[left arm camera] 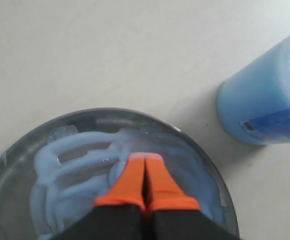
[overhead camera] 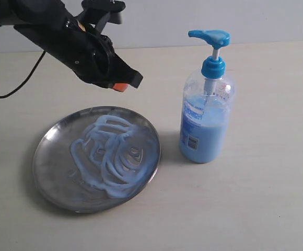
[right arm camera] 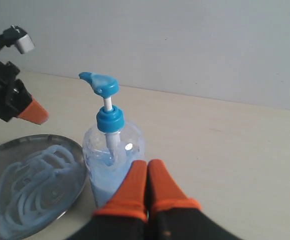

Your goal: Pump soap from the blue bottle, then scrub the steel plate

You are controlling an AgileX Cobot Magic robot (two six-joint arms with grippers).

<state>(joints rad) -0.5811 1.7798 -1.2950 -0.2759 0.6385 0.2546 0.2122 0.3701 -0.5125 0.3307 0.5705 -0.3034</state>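
Note:
The steel plate [overhead camera: 46,168] lies on the table at the left, and swirled pale blue soap [overhead camera: 115,151] covers its middle and right side. The blue bottle [overhead camera: 206,112] stands upright to the plate's right, its pump head pointing left. My left gripper [overhead camera: 121,86] hangs shut above the plate's far edge, empty, orange tips together [left arm camera: 146,159]. My right gripper [right arm camera: 147,164] is shut and empty too, held off to one side of the bottle [right arm camera: 112,160]; it is outside the exterior view. The plate [right arm camera: 65,205] and soap [right arm camera: 30,185] also show in the right wrist view.
A black cable [overhead camera: 15,86] trails from the left arm across the table's far left. A pale wall rises behind the beige table [overhead camera: 256,209].

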